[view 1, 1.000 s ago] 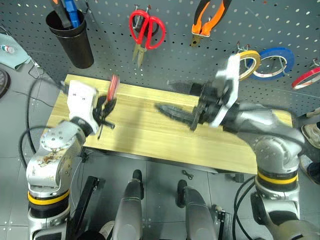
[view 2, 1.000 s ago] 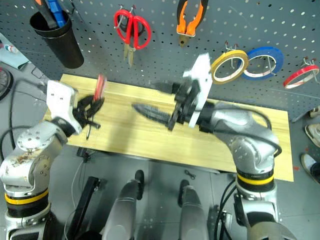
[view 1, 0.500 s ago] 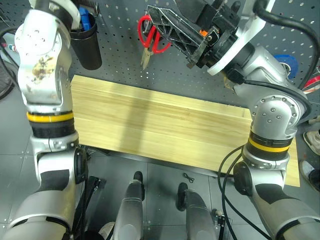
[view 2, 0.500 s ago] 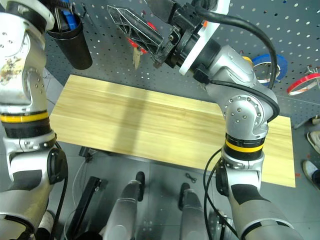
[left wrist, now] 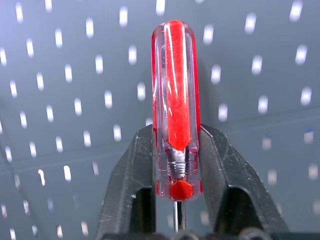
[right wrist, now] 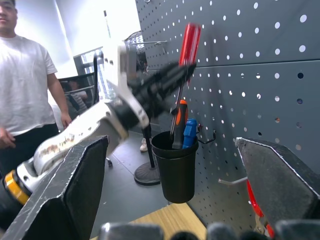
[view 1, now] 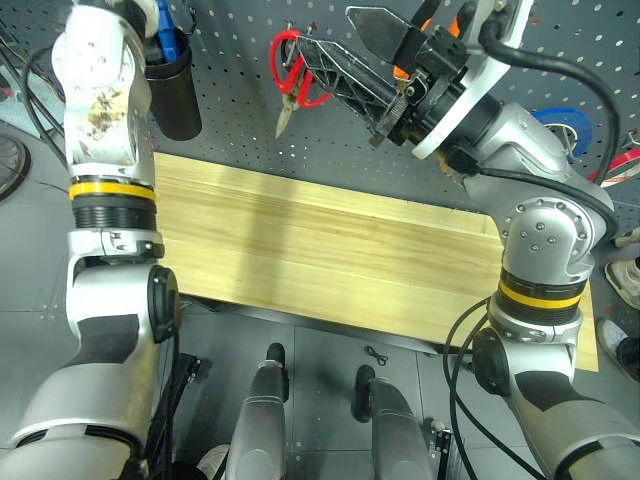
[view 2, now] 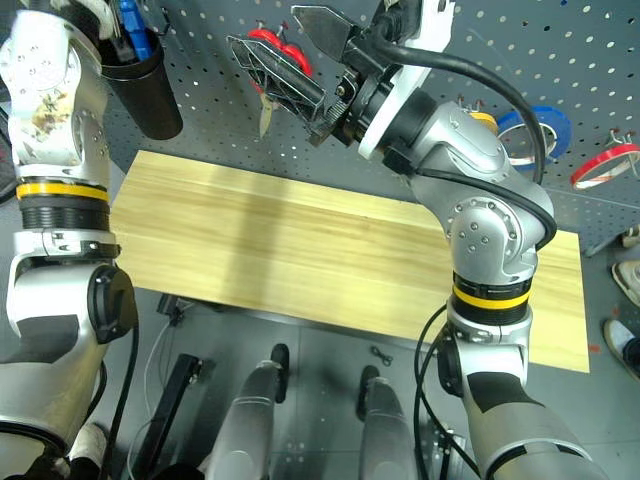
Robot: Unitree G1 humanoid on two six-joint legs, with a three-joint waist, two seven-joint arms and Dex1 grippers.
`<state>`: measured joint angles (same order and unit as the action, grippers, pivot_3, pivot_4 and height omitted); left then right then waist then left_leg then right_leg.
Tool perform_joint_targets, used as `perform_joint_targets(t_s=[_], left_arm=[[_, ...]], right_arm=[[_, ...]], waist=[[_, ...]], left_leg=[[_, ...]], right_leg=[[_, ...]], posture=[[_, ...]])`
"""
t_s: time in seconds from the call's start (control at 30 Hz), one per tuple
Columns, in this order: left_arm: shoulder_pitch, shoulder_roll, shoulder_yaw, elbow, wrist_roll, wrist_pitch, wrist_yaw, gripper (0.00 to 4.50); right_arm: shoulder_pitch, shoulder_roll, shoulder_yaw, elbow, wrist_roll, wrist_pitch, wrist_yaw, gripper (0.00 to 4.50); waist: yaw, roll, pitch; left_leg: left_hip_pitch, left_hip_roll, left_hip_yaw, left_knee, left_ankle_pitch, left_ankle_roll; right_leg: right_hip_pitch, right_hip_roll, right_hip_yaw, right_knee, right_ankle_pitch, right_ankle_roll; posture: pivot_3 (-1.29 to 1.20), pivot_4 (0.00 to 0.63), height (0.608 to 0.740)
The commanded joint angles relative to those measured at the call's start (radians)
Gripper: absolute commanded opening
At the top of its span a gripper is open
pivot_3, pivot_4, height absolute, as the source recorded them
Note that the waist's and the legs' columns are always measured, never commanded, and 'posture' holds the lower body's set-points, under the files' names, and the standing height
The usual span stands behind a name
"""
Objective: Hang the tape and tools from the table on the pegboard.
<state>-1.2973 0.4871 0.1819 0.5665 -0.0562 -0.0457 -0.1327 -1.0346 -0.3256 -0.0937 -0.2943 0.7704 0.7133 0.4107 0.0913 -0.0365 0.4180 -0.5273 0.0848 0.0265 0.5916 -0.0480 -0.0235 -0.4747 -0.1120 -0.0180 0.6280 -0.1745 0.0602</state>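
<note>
The screwdriver (left wrist: 175,100) has a clear red handle and stands upright between my left gripper's (right wrist: 188,68) fingers, which are shut on it. It hangs close to the pegboard (view 1: 230,130), right above the black cup (right wrist: 175,167), with its shaft pointing down at the cup's mouth. My right gripper (view 1: 327,25) is wide open and holds nothing, raised in front of the red-handled scissors (view 1: 288,65) hanging on the board. The right arm hides most of the orange pliers (view 1: 462,18) and the yellowish tape (view 2: 484,120). The table (view 1: 300,250) top is bare.
An orange-handled tool (right wrist: 180,117) and a blue-handled tool (right wrist: 190,132) stand in the cup. A blue roll (view 2: 540,115) and a red roll (view 2: 605,165) hang at the board's right. A person in a white shirt (right wrist: 25,85) stands beyond the table's left end.
My left gripper has carried the screwdriver up from well over the table to the board above the cup. My right gripper has risen in front of the scissors and stayed open.
</note>
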Motion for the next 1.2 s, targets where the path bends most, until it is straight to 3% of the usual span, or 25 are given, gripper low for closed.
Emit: perform_joint_targets(t_s=[0.03, 0.13, 0.23, 0.37, 0.53, 0.67, 0.73, 0.87, 1.03, 1.2], left_arm=[[0.001, 0.007, 0.028, -0.058, -0.028, -0.008, -0.002, 3.15], [0.012, 0.006, 0.041, -0.115, -0.061, 0.028, -0.01, 4.46], [0.039, 0.018, 0.051, -0.215, -0.094, 0.109, -0.036, 4.46], [0.102, 0.047, 0.068, -0.436, -0.263, 0.385, -0.158, 4.46], [0.344, 0.14, 0.042, -0.815, -0.649, 0.957, -0.303, 4.46], [0.566, 0.17, -0.018, -0.999, -0.729, 1.094, -0.328, 4.46], [0.698, 0.148, -0.07, -1.055, -0.723, 1.105, -0.319, 4.46], [0.916, 0.105, -0.288, -1.04, -0.562, 0.947, -0.348, 4.46], [0.974, 0.029, -0.416, -0.788, -0.401, 0.733, -0.419, 4.46], [0.944, -0.056, -0.421, -0.514, -0.287, 0.542, -0.448, 4.46]], right_arm=[[-0.009, -0.014, -0.012, -0.056, 0.013, 0.007, -0.007, 4.5], [-0.005, -0.018, -0.011, -0.06, 0.013, 0.017, -0.009, 4.5], [0.006, -0.026, -0.01, -0.061, 0.009, 0.023, -0.01, 4.5], [0.088, -0.073, -0.004, -0.124, 0.027, 0.066, 0.005, 4.5], [0.39, -0.225, 0.048, -0.275, 0.022, 0.12, 0.104, 4.5], [0.591, -0.304, 0.085, -0.286, -0.084, 0.068, 0.126, 4.5], [0.666, -0.314, 0.098, -0.283, -0.147, 0.039, 0.107, 4.5], [0.827, -0.303, 0.082, -0.243, -0.285, 0.013, 0.001, 4.5], [0.969, -0.273, 0.042, -0.165, -0.424, -0.057, -0.101, 4.5], [1.066, -0.22, 0.015, -0.073, -0.53, -0.168, -0.167, 4.5]], waist=[[0.0, 0.0, 0.0], [0.0, 0.0, 0.0], [0.0, 0.0, 0.0], [0.002, 0.0, 0.0], [0.003, 0.0, 0.0], [0.004, 0.0, 0.0], [-0.001, 0.0, 0.0], [0.003, 0.002, -0.014], [0.006, 0.004, -0.031], [-0.003, 0.007, -0.101]], left_leg=[[0.0, 0.0, 0.0, 0.0, 0.0, 0.0], [0.0, 0.0, 0.0, 0.0, 0.0, 0.0], [0.0, 0.0, 0.0, 0.0, 0.0, 0.0], [0.0, 0.0, -0.001, 0.0, 0.0, 0.0], [0.001, 0.0, -0.002, 0.001, 0.0, 0.0], [0.004, 0.0, -0.002, 0.003, 0.0, 0.0], [0.004, 0.001, -0.002, 0.005, 0.0, 0.0], [0.007, 0.001, -0.001, 0.005, -0.003, -0.006], [0.005, 0.001, 0.0, 0.005, -0.004, -0.007], [0.006, 0.001, 0.001, 0.004, -0.004, -0.007]], right_leg=[[0.0, 0.0, 0.0, 0.0, 0.0, 0.0], [0.0, 0.0, 0.0, 0.001, 0.0, 0.0], [0.0, 0.0, 0.0, 0.002, 0.0, 0.0], [0.001, 0.0, 0.0, 0.004, 0.0, 0.0], [0.003, 0.0, 0.001, 0.004, 0.0, 0.0], [0.004, 0.0, 0.002, 0.002, 0.0, 0.0], [0.003, 0.0, 0.002, 0.003, 0.0, 0.0], [0.004, 0.001, 0.004, 0.002, -0.001, 0.001], [0.003, 0.001, 0.004, -0.001, -0.003, -0.004], [0.008, 0.001, 0.003, -0.014, 0.001, -0.001]], posture=[[0.1, 0.348, 0.74], [0.1, 0.348, 0.74], [0.13, 0.351, 0.74], [0.15, 0.36, 0.74], [0.17, 0.371, 0.74], [0.17, 0.375, 0.74], [0.15, 0.378, 0.74], [0.13, 0.373, 0.74], [0.05, 0.311, 0.74], [0.0, 0.206, 0.74]])
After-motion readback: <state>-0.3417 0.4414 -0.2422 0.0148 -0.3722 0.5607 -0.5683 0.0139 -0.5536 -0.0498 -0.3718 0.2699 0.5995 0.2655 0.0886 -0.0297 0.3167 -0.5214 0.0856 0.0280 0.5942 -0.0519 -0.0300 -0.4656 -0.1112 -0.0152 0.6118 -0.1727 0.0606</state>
